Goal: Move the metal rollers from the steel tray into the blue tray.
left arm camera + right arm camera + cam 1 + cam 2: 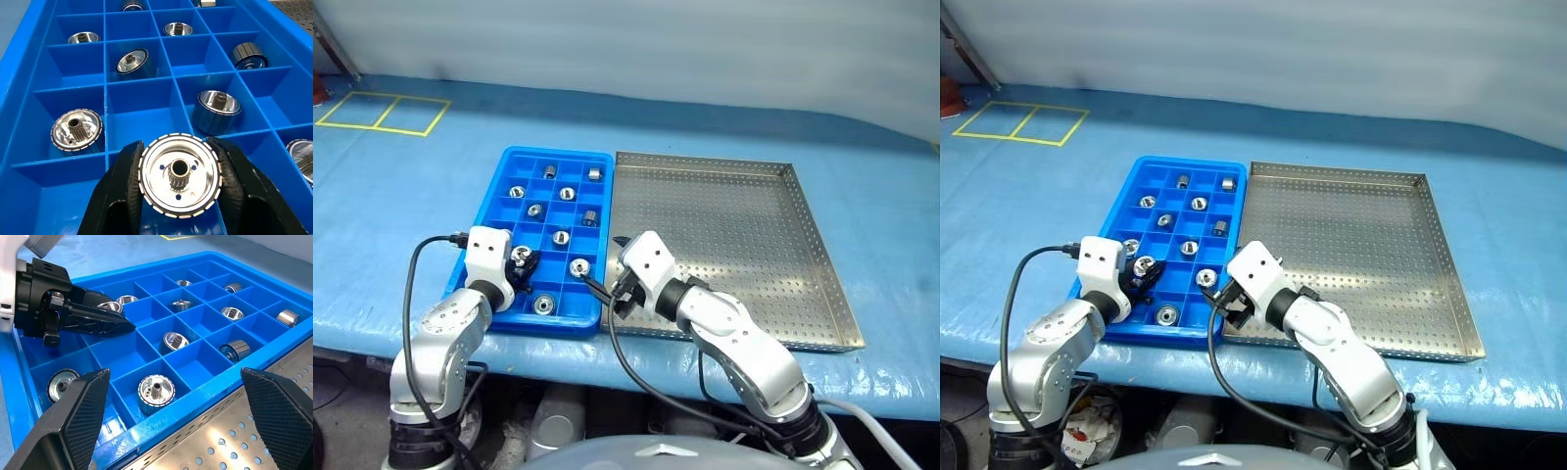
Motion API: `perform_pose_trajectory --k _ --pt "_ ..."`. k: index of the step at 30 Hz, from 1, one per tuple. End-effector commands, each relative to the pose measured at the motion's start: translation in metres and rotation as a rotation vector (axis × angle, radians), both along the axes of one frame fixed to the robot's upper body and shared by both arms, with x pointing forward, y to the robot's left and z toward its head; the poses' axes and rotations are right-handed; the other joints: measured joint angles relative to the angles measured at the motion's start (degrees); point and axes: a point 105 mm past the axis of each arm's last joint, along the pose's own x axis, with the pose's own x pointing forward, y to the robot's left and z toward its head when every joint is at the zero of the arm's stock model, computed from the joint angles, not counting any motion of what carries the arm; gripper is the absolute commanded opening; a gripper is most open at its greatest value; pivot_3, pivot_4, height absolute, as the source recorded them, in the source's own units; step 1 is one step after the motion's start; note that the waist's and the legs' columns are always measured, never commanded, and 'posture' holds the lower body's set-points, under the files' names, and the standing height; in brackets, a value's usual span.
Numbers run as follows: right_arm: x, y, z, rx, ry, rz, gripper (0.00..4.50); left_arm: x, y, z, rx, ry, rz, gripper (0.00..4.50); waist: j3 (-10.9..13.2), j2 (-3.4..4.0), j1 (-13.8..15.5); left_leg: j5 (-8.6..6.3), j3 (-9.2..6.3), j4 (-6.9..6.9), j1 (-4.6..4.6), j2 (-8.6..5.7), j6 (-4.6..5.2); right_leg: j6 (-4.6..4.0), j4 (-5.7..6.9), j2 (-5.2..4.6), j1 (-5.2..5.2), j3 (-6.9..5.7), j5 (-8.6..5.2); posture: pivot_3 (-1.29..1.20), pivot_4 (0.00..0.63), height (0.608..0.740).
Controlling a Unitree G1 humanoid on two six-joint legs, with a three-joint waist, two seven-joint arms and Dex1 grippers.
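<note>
A shiny flanged metal roller [179, 175] is held over the bright blue gridded plastic tray [509, 162], ready to be set down.

At the left, the left gripper [179, 193] is clamped on that roller, its toothed bore facing the wrist camera; an empty cell is judged to be needed next, then a release (nine or so others already sit in compartments). At the right, the right gripper [178, 423] hangs with fingers wide apart at the seam with the large perforated steel tray [822, 245], which looks emptied.

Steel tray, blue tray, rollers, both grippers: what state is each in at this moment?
Steel tray: no rollers in it.
Blue tray: rollers in several compartments.
Left gripper: fingers shut on a roller over the blue tray.
Right gripper: fingers open, holding nothing.
</note>
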Motion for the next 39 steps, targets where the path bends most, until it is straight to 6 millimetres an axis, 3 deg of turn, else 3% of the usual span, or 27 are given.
perform_pose_trajectory --k 1,8,16,17,23,28,32,39 --pt "-0.003 -0.001 0.014 0.034 -0.051 -0.004 4.5 -0.002 0.002 0.01 0.019 -0.035 0.012 1.71 0.0 0.0 -0.01 0.0 0.0 0.0 0.0 0.0 0.0 -0.01 0.0 0.0 -0.01 0.0 0.0 0.31 0.15 0.74" --pt "-0.008 0.001 0.009 0.034 -0.025 0.013 4.5 -0.009 0.006 0.013 0.003 -0.043 0.041 1.71 0.01 -0.01 0.12 0.0 -0.02 -0.02 -0.05 0.01 0.0 -0.02 -0.03 0.0 -0.04 -0.04 -0.01 0.33 0.15 0.74" --pt "-0.006 -0.002 0.01 0.027 -0.032 -0.001 4.5 -0.004 -0.007 0.018 -0.041 -0.068 -0.013 4.34 0.02 -0.02 0.19 -0.01 -0.02 -0.03 -0.05 0.03 -0.01 -0.03 -0.03 0.0 -0.04 -0.06 -0.02 0.33 0.15 0.74" --pt "-0.006 -0.004 0.011 0.025 -0.036 -0.009 4.5 -0.003 -0.012 0.02 -0.052 -0.078 -0.04 4.47 0.02 -0.01 0.24 -0.01 -0.03 -0.02 -0.07 0.03 -0.01 -0.03 -0.04 0.0 -0.05 -0.07 -0.02 0.33 0.15 0.74" --pt "-0.001 -0.026 0.017 0.021 -0.064 -0.102 4.5 0.012 -0.033 0.041 -0.097 -0.185 -0.148 4.47 0.05 -0.06 -0.03 -0.01 -0.04 0.0 -0.13 -0.03 -0.01 -0.03 -0.08 -0.06 -0.05 -0.1 -0.02 0.22 0.15 0.74" --pt "0.004 -0.065 0.021 0.007 -0.091 -0.263 4.5 0.029 -0.058 0.056 -0.112 -0.275 -0.272 4.47 0.05 -0.08 -1.29 -0.01 0.07 0.01 -0.14 -0.07 -0.01 -0.02 -0.1 -0.06 -0.04 -0.09 -0.02 0.12 0.15 0.74" --pt "0.001 -0.094 0.02 0.001 -0.088 -0.399 4.5 0.031 -0.083 0.062 -0.134 -0.314 -0.416 4.47 0.06 -0.1 -3.15 -0.02 0.15 -0.02 -0.18 -0.09 0.01 -0.01 -0.13 -0.06 -0.06 -0.06 -0.01 0.06 0.15 0.74" --pt "-0.008 -0.115 0.013 0.04 -0.057 -0.547 4.5 0.024 -0.102 0.057 -0.147 -0.291 -0.566 4.47 0.07 -0.09 -6.09 -0.02 0.18 -0.04 -0.06 0.03 0.01 -0.01 -0.02 0.04 -0.06 0.06 -0.02 0.04 0.15 0.74"
